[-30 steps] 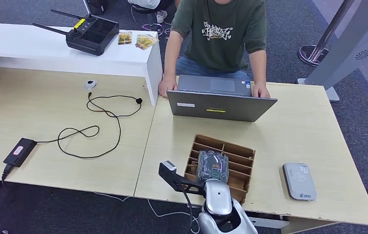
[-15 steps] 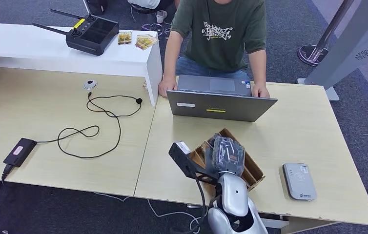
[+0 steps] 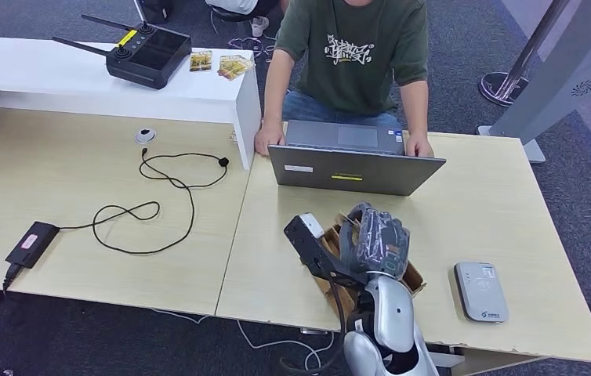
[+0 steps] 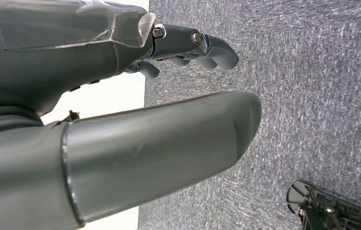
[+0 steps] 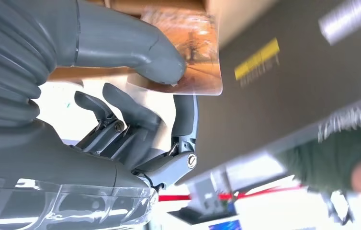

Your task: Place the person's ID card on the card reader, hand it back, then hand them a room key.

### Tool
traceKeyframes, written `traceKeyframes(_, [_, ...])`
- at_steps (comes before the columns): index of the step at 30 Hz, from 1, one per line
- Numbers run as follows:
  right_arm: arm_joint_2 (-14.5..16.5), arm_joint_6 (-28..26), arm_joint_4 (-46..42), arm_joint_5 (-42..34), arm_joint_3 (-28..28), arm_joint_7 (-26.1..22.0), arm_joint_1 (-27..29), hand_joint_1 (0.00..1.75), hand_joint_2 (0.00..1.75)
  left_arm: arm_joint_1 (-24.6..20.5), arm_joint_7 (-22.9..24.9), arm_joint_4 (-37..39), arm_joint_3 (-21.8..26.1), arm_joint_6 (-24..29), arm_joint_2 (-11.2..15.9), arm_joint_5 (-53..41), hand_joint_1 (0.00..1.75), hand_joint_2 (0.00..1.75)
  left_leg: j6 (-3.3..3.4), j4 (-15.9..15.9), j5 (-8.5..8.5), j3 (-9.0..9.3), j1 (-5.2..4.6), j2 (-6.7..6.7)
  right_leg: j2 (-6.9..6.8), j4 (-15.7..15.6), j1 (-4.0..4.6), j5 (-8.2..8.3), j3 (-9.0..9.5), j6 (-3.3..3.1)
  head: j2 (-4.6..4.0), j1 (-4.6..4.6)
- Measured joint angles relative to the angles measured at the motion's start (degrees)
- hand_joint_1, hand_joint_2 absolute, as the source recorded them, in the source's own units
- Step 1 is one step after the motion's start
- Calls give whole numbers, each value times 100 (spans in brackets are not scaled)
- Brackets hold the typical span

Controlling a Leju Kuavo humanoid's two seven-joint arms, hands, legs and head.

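- The right hand [image 3: 375,239] is up above the desk [image 3: 480,211], raised over the brown slotted card box [image 3: 414,276], with the silver forearm rising from below.
- At the right wrist you can see it plainly: the thick thumb [image 5: 135,43] presses an orange-toned room key [image 5: 188,57] card against a dark finger, a clean pinch, with the other fingers curled loosely underneath.
- The card's picture side is blurred, so its print can't be read.
- Just ahead of that hand sits the grey laptop [image 3: 351,168], its lid back facing the robot with a yellow sticker on it.
- Beyond the laptop is the person [image 3: 351,55] in a dark green T-shirt, both of their hands resting at the laptop's far corners.
- Off to the right of the hand, well apart from it, the grey card reader [image 3: 480,291] lies flat near the desk's front edge.
- The left hand [image 4: 121,96] hangs low by the grey carpet [image 4: 312,96], next to a white panel; its fingers are slightly curled and apart, nothing in them.
- Far to the left of the right hand, a black cable [image 3: 151,204] loops across the neighbouring desk to a black power brick [image 3: 31,244], and a black remote controller [image 3: 147,53] rests on the white counter [image 3: 57,74].
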Motion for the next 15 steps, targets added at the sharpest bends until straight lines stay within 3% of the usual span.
traceKeyframes(7, [-38, -1173, -1130, -48, -471, -273, 338, 175, 175, 40, -104, -4, 0, 10, -28, -47, 0, 0, 2, 0, -2, 0, -1, 1, 1, -4, -1, 0, 0, 1, 1, 0])
traceKeyframes(15, [-39, -1973, -1763, 36, -835, -747, 534, 174, 175, 43, -171, -4, 0, 23, -35, -92, 0, 0, 2, 0, -2, 2, 0, 2, 2, -2, 0, 0, 1, 0, 1, -1])
